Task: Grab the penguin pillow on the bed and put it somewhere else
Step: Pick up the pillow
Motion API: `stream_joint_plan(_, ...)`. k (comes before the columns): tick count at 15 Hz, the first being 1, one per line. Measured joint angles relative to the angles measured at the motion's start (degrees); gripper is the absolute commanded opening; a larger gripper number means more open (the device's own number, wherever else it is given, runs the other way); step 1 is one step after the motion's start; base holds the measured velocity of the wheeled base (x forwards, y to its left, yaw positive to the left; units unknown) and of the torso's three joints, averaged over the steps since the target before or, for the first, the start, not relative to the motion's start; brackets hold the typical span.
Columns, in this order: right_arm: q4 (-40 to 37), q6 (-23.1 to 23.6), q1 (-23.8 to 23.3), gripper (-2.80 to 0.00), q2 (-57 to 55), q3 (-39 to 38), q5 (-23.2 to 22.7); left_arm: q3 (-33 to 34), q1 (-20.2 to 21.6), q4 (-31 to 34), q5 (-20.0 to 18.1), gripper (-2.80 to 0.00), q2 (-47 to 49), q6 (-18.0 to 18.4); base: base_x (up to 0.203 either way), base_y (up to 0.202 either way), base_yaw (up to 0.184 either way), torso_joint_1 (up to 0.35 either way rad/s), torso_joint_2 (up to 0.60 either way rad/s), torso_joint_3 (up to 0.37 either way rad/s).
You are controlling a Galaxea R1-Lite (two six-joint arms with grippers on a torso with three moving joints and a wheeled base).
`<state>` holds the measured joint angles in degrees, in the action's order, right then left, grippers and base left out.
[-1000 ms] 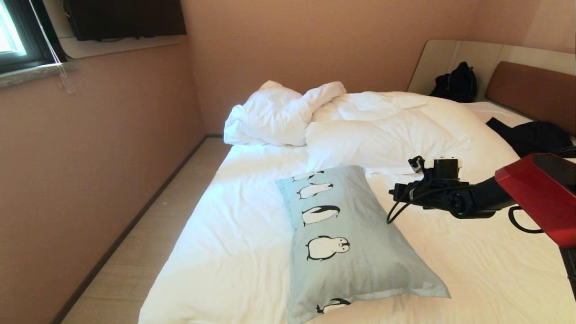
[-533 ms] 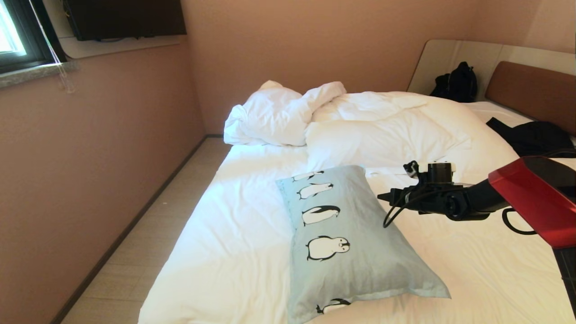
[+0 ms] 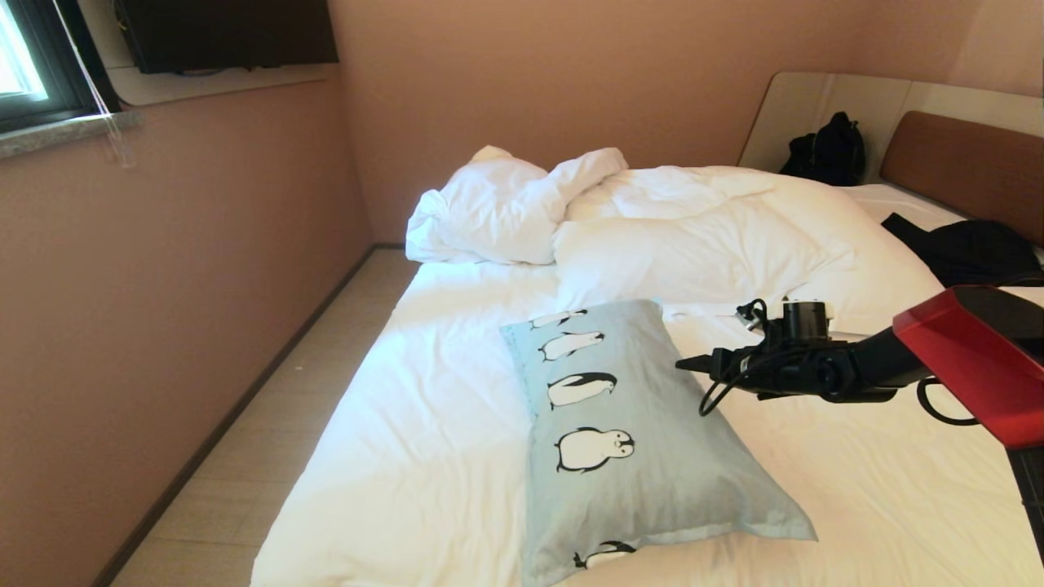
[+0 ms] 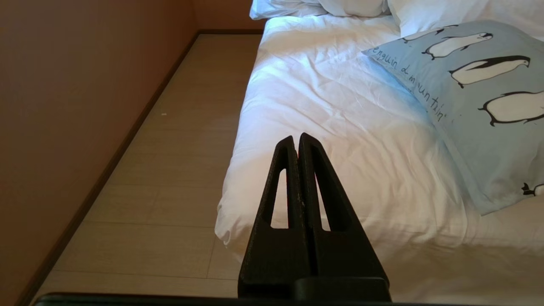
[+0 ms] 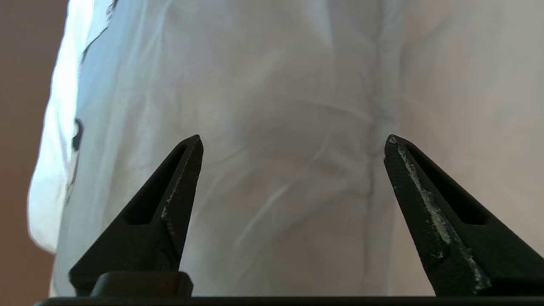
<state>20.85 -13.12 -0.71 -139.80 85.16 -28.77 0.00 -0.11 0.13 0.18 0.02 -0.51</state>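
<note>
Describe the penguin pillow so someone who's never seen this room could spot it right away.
Start at the bed, the wide white one filling the room. The penguin pillow lies on the sheet at its near end, in front of the rumpled white duvet. Unlike all that white bedding, it is pale blue with a row of black-and-white penguins.

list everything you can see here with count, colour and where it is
penguin pillow: 1, pale blue with black-and-white penguins, near middle of the bed
bed: 1, white sheets, brown headboard panel, fills the room's right side
duvet: 1, white, rumpled at the far end
white pillow: 1, crumpled, far left corner of the bed
black bag: 1, against the headboard frame
dark clothing: 1, black, right edge of the bed
window: 1, dark frame, left wall
right end effector: 1, black, open, over the pillow's right edge
left end effector: 1, black, shut, parked off the bed's near left corner
</note>
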Motion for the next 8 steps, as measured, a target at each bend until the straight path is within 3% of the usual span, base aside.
stream_joint_plan(8, -4.8, 0.7, 1.0, 0.00, 0.2, -0.3, -4.8, 0.0, 0.0, 0.0, 0.0, -2.80, 0.0, 0.0, 0.000, 0.000, 0.000, 0.000, 0.00, 0.000)
